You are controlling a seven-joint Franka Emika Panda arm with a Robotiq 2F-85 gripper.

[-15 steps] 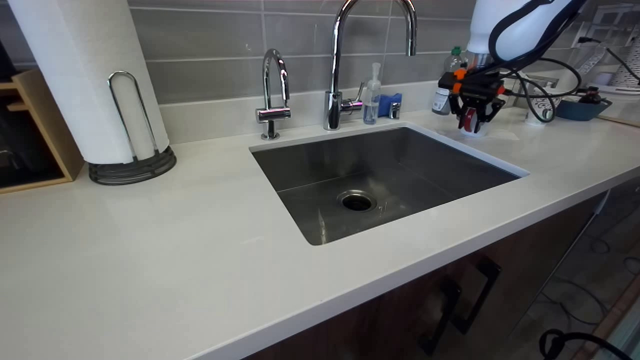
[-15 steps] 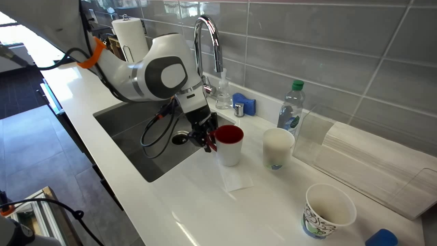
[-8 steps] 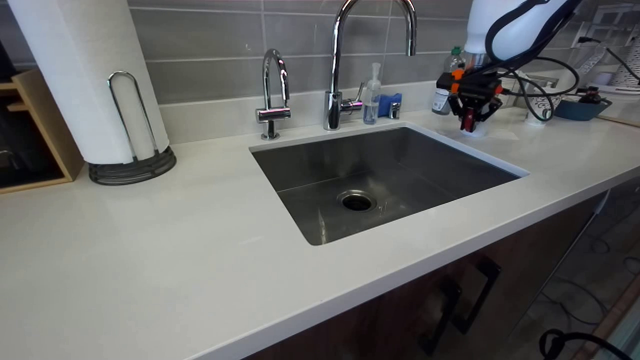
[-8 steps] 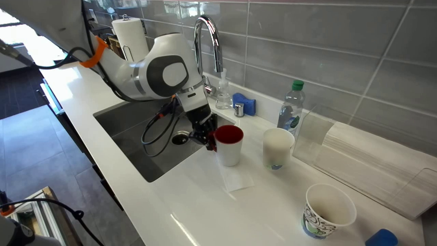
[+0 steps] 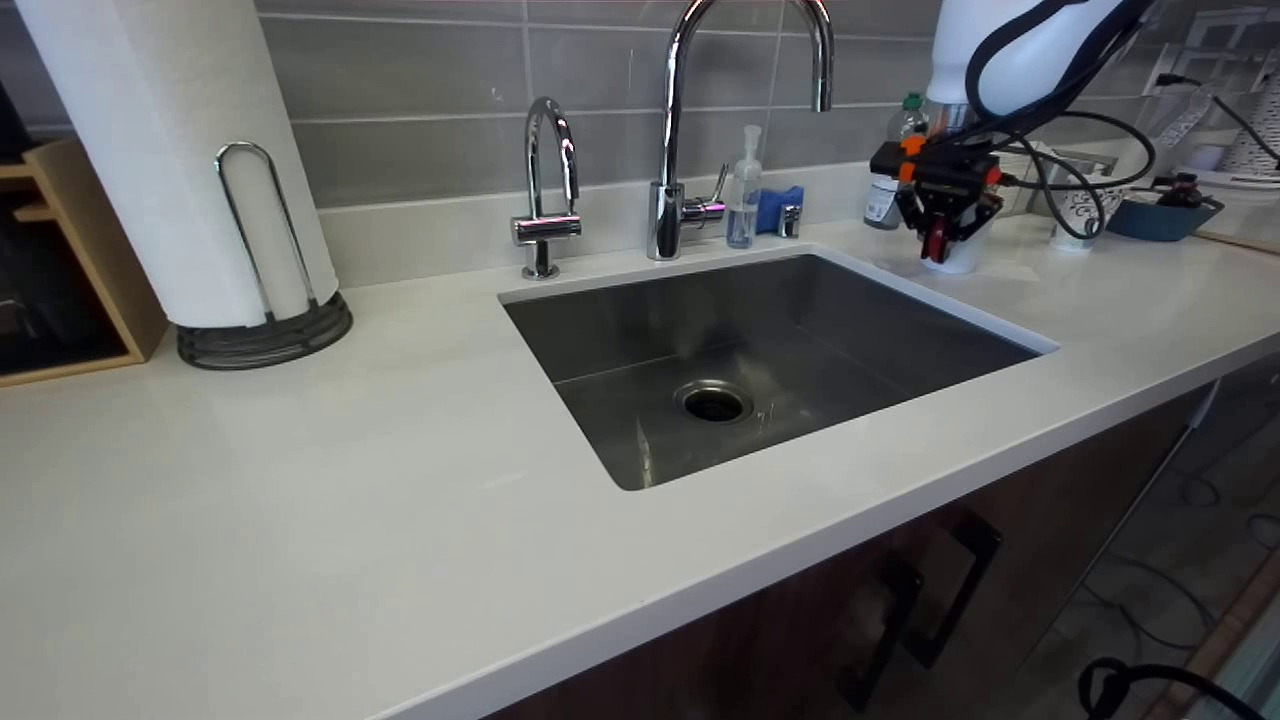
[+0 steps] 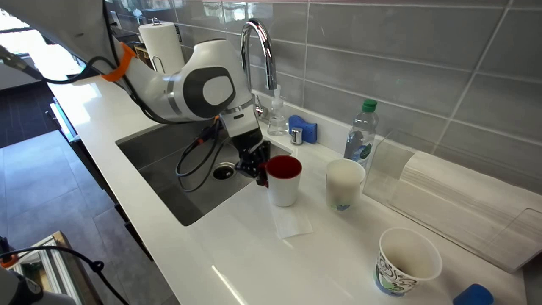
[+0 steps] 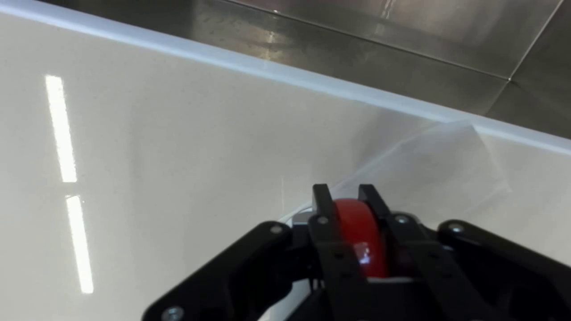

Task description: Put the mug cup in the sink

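Note:
The mug cup (image 6: 284,188) is white outside and red inside with a red handle. It stands upright on the white countertop beside the sink, over a thin white sheet. In an exterior view it is mostly hidden behind my gripper (image 5: 938,240). My gripper (image 6: 260,173) is at the mug's sink side. In the wrist view the gripper (image 7: 344,191) has its two fingers closed around the red handle (image 7: 359,236). The sink (image 6: 182,203) is a steel basin with a round drain; it also shows in an exterior view (image 5: 620,390) and in the wrist view (image 7: 357,49).
A tall faucet (image 5: 675,120) and a small faucet (image 5: 540,200) stand behind the sink. A plain cup (image 6: 345,186), a patterned paper cup (image 6: 402,267), a green-capped bottle (image 6: 362,131) and a clear acrylic holder (image 6: 444,207) are near the mug. A paper-towel roll (image 5: 190,170) stands farther off.
The fingers have closed on the mug's handle. The arm has shifted very slightly, and the sheet under the mug has moved a little. The mug is almost in the same place.

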